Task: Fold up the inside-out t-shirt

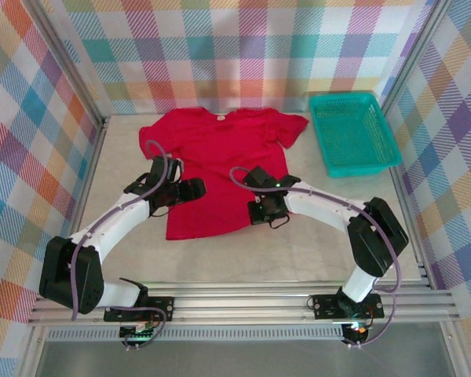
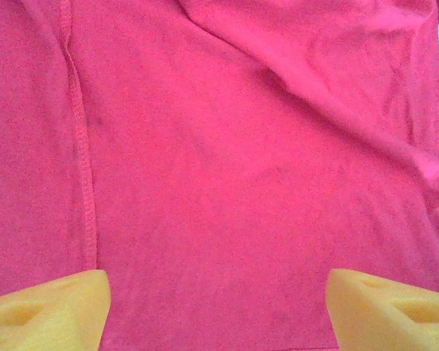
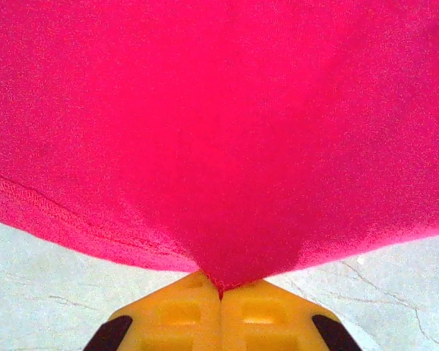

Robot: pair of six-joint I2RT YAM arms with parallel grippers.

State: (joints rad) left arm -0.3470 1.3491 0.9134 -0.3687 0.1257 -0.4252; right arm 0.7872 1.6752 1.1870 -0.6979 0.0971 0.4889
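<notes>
The inside-out t-shirt (image 1: 216, 169) is bright red and lies spread on the table, neck with a small white tag (image 1: 219, 118) at the far side. My left gripper (image 1: 190, 191) hovers over the shirt's left side, open; its yellow fingertips (image 2: 47, 311) stand wide apart above flat red cloth (image 2: 227, 183) with a seam running down the left. My right gripper (image 1: 261, 210) is at the shirt's lower right edge, shut on a pinch of the hem. In the right wrist view the cloth (image 3: 219, 146) rises in a peak from the closed yellow fingers (image 3: 179, 314).
A teal plastic basket (image 1: 353, 132) stands at the far right of the table. Bare grey table (image 1: 298, 251) lies in front of the shirt and to its right. Checked cloth walls and metal frame posts enclose the table.
</notes>
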